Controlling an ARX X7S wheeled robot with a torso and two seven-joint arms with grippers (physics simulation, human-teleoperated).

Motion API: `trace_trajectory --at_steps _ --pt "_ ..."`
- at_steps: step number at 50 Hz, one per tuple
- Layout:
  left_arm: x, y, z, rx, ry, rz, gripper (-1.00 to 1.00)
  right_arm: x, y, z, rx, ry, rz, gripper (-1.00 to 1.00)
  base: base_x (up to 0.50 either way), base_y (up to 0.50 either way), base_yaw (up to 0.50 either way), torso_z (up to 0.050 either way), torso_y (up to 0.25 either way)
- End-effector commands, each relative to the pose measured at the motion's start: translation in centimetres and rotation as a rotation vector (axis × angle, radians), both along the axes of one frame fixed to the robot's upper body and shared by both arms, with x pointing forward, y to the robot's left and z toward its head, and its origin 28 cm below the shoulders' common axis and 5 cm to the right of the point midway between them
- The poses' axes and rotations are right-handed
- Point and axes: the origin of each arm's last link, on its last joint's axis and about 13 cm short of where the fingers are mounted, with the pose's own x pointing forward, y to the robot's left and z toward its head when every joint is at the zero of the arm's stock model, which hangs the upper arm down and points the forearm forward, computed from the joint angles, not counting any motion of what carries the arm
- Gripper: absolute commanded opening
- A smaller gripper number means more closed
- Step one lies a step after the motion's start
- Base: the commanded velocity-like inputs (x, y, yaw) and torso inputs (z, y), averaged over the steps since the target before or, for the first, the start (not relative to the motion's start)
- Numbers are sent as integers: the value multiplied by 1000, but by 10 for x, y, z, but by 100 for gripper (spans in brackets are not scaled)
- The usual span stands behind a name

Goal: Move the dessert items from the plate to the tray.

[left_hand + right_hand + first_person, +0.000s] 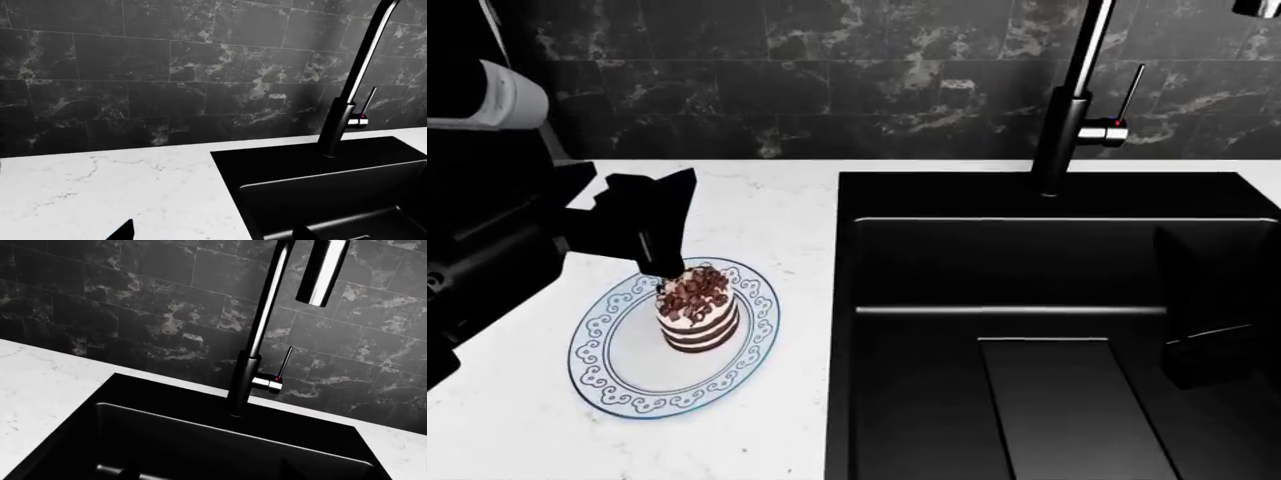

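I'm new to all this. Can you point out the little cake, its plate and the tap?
layered cake (698, 318): head view, its striped side.
plate (605, 365): head view, bare patterned rim.
faucet (257, 347): right wrist view, upright neck.

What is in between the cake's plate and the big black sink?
Nothing: in the head view, only a bare strip of white marble counter separates the plate holding the layered cake from the sink.

a black sink is set into a white marble counter, with a tall dark faucet at its back rim. the faucet carries a thin side lever with a red dot. behind them runs a wall of dark marbled tiles.
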Motion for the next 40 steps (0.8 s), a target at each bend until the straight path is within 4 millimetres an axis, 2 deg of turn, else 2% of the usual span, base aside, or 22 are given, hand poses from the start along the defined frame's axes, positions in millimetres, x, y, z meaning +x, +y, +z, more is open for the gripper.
trace_trajectory --at_steps 1,18,40 --pt "-1 1 1 1 -1 4 100 -1 1 1 -4 0 -1 100 0 0 0 0 0" --pt "-5 6 14 17 90 -29 100 -3 -1 1 -7 10 -16 100 0 0 0 0 0" --pt "-32 20 19 88 311 -58 100 1 2 -1 -9 10 -13 100 0 0 0 0 0"
